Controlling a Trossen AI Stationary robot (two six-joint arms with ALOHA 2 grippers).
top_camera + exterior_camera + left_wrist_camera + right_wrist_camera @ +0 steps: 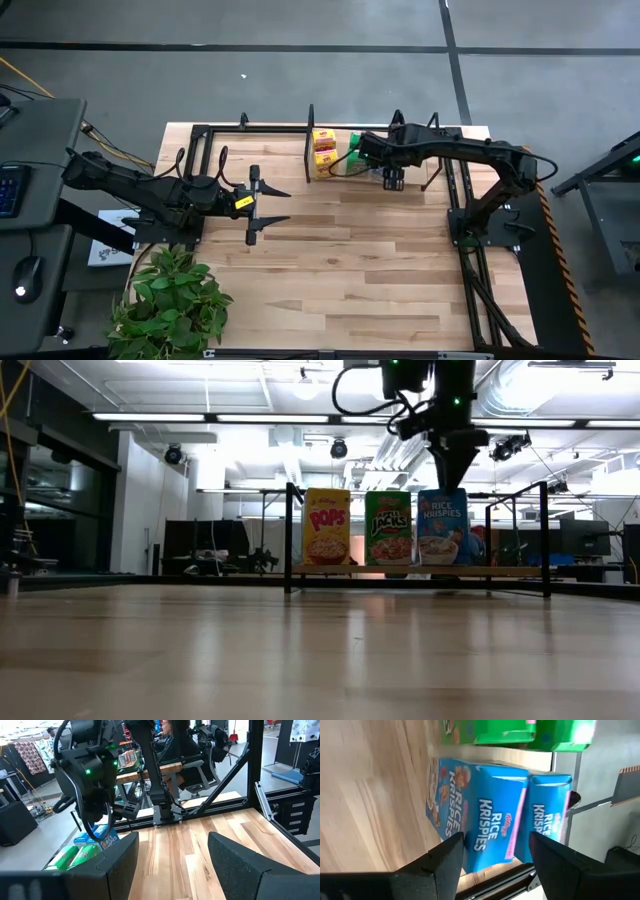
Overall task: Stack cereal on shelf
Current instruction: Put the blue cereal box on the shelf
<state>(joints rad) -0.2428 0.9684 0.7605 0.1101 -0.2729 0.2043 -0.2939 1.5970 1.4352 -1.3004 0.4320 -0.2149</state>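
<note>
Striped pale wood is filling the tabletop [340, 260], with a leafy plant [170, 305] sitting at its seven o'clock corner. Toward twelve o'clock the shelf [420, 571] is carrying the cereal: in the low view a yellow-orange box [326, 526], a green box [388, 528] and a blue box [442, 528] are standing upright in a row, each just beside the next. The right wrist view is showing two blue boxes [485, 820] side by side and green ones [520, 732] beyond them.

The right tool [393, 180] is hanging directly over the blue boxes, its fingers [445, 865] apart and straddling them without clamping; no box is lifted. The left tool [262, 206] is waiting over the tabletop at about nine o'clock, its fingers [235, 865] also spread and holding nothing.

Judging by the row, the stacking looks almost finished, and the step in hand appears to be placing or releasing the last blue box. The next move probably calls for a straight lift clear, without nudging the neighbouring boxes.
</note>
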